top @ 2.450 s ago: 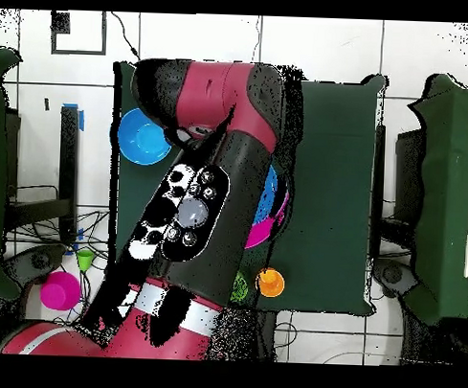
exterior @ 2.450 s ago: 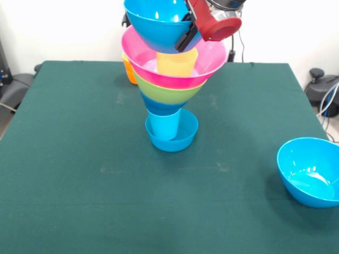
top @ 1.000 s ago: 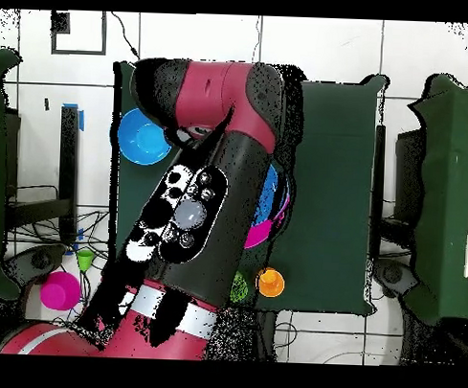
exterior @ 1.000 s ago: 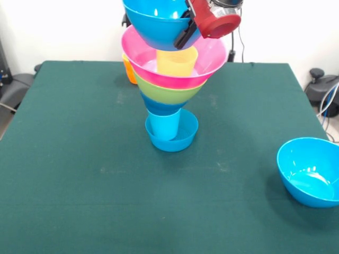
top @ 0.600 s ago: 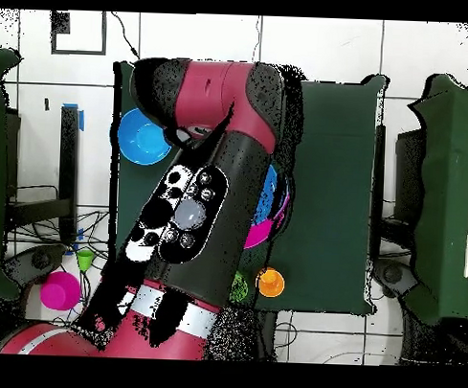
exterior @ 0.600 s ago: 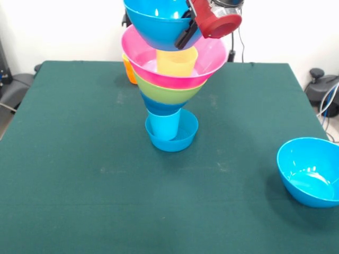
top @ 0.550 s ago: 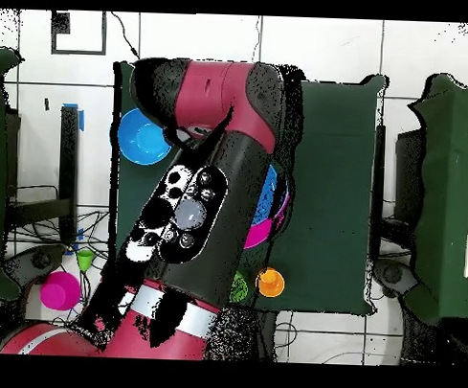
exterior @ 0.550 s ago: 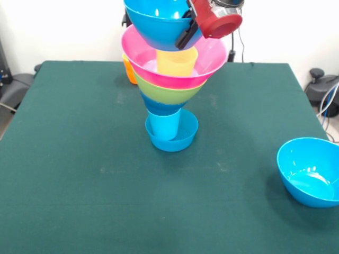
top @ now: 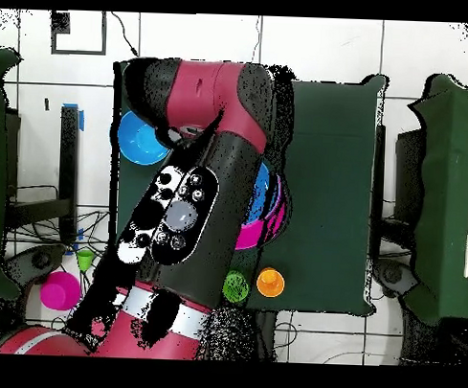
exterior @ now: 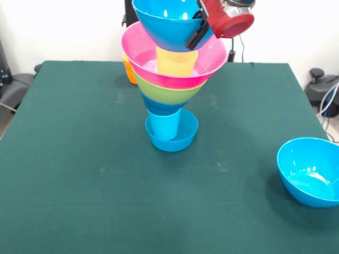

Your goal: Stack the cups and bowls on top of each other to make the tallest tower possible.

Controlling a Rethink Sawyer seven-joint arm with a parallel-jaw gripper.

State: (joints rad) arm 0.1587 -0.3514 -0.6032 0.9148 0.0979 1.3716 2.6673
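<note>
The tower stands mid-table: a small blue bowl (exterior: 175, 140) at the base, a light blue cup (exterior: 163, 125) in it, then a blue bowl, the lime green bowl (exterior: 165, 93) and the pink bowl (exterior: 212, 59). The yellow cup (exterior: 177, 62) stands in the pink bowl. My gripper (exterior: 195, 36) is shut on the rim of a large blue bowl (exterior: 165, 22) and holds it tilted just above the yellow cup. In the overhead view the arm (top: 194, 205) hides most of the tower; the pink rim (top: 267, 228) and part of a blue bowl show.
An orange cup (exterior: 128, 72) stands behind the tower; it also shows in the overhead view (top: 270, 282) beside a green cup (top: 236, 286). Another large blue bowl (exterior: 309, 171) sits near the table's right edge, also in the overhead view (top: 136, 139).
My gripper has moved a little to the right in the front view, carrying the blue bowl with it. The tower has not moved.
</note>
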